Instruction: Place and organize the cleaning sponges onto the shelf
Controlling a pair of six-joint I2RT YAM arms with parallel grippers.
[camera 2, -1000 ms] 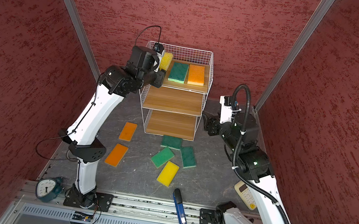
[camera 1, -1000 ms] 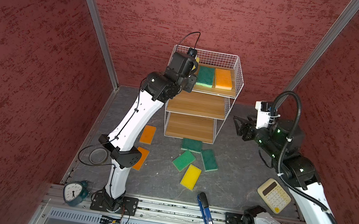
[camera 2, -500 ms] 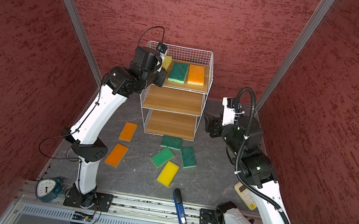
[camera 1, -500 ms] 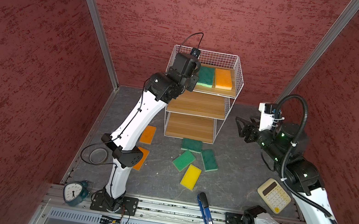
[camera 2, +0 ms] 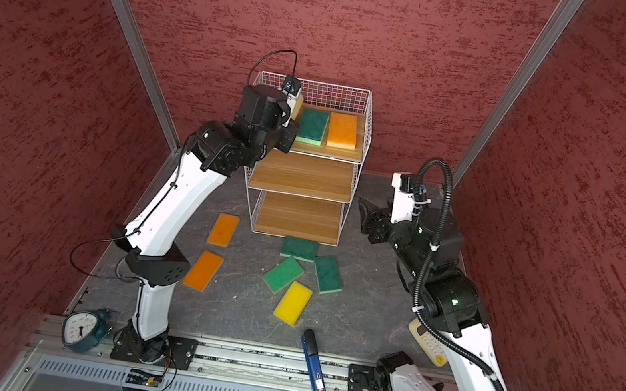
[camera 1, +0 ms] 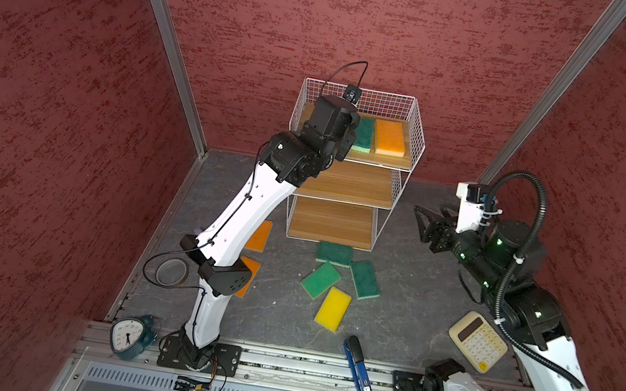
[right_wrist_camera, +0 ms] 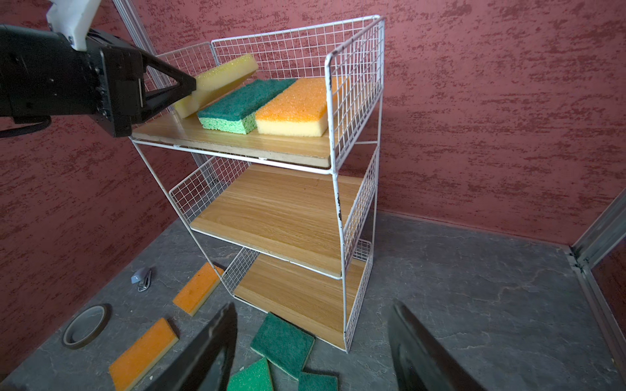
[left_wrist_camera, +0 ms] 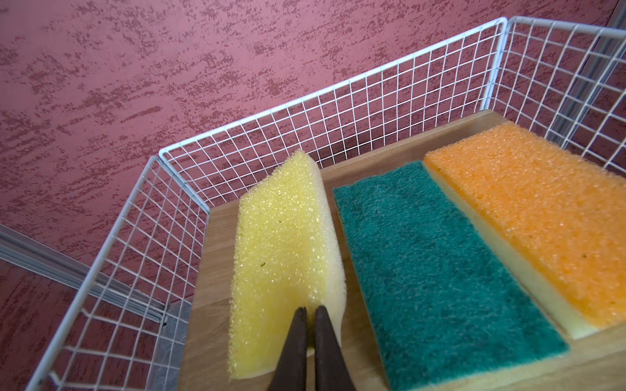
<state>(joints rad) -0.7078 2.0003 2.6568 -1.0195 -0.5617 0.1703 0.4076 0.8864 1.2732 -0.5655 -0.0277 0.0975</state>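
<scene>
On the top tier of the shelf [camera 1: 346, 184] [right_wrist_camera: 281, 210], a yellow sponge [left_wrist_camera: 281, 257] [camera 2: 298, 104] lies tilted beside a flat green sponge [left_wrist_camera: 430, 264] [camera 1: 363, 132] and an orange one [left_wrist_camera: 542, 230] [camera 1: 391, 137]. My left gripper [left_wrist_camera: 310, 308] is shut, its tips against the yellow sponge's near end, with nothing between the jaws. On the floor in front lie three green sponges [camera 1: 334, 253] [camera 1: 320, 279] [camera 1: 364, 279], a yellow one [camera 1: 333, 308] and two orange ones [camera 2: 223, 229] [camera 2: 203, 269]. My right gripper [camera 1: 420, 223] [right_wrist_camera: 313, 304] hangs open and empty to the right of the shelf.
A calculator [camera 1: 478, 341] lies under the right arm. A blue stapler [camera 1: 359, 369] and a clock [camera 1: 128, 335] sit at the front rail, and a tape roll [camera 1: 170, 271] by the left arm. Red walls close in three sides. The two lower boards are bare.
The left gripper's jaws have closed at the yellow sponge on the top tier. The right arm has drifted a little to the right, still open.
</scene>
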